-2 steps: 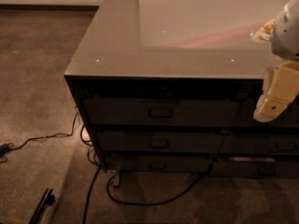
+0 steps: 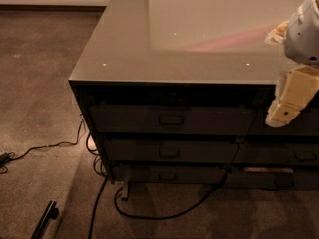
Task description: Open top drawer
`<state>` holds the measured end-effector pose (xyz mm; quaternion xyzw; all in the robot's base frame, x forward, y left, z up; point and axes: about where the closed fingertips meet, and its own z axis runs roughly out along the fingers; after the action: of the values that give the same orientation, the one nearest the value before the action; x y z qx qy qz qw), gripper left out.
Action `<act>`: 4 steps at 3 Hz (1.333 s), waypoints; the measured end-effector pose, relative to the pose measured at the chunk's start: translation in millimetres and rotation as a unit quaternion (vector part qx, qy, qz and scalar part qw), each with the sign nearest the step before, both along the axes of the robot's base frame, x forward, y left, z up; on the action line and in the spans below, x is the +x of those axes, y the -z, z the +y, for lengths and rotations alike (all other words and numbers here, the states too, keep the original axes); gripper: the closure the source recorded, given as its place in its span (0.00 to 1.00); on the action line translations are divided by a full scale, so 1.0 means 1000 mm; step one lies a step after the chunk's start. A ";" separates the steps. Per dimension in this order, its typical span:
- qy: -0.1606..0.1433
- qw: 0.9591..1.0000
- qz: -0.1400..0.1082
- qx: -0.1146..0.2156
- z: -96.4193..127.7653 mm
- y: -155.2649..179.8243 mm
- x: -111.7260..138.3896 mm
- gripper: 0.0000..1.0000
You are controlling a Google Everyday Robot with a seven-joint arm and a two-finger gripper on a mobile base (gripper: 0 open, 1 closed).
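Observation:
The top drawer is a wide dark grey front just under the counter's edge, with a small rectangular pull handle at its centre. It looks closed, flush with the two slimmer drawers below it. My gripper hangs at the right edge of the view, pale cream, in front of the counter's front edge and to the right of the top drawer, well apart from the handle.
A glossy counter top covers the cabinet. A neighbouring drawer stack sits at the right. Black cables trail over the carpet in front and to the left. A dark bar lies at bottom left.
The gripper has barely shifted; the drawer stays closed.

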<state>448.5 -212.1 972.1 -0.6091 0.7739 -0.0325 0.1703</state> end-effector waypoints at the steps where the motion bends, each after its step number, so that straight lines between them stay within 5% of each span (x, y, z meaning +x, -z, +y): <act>1: -0.054 0.998 -0.026 0.014 0.034 0.011 0.000 0.00; 2: -0.117 0.991 -0.053 0.026 0.074 0.028 0.005 0.00; 3: -0.146 0.987 -0.063 0.026 0.097 0.055 0.017 0.00; 4: -0.156 0.986 -0.065 -0.012 0.125 0.086 0.035 0.00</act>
<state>483.3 -87.3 885.7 -0.7210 0.6564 -0.0544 0.2155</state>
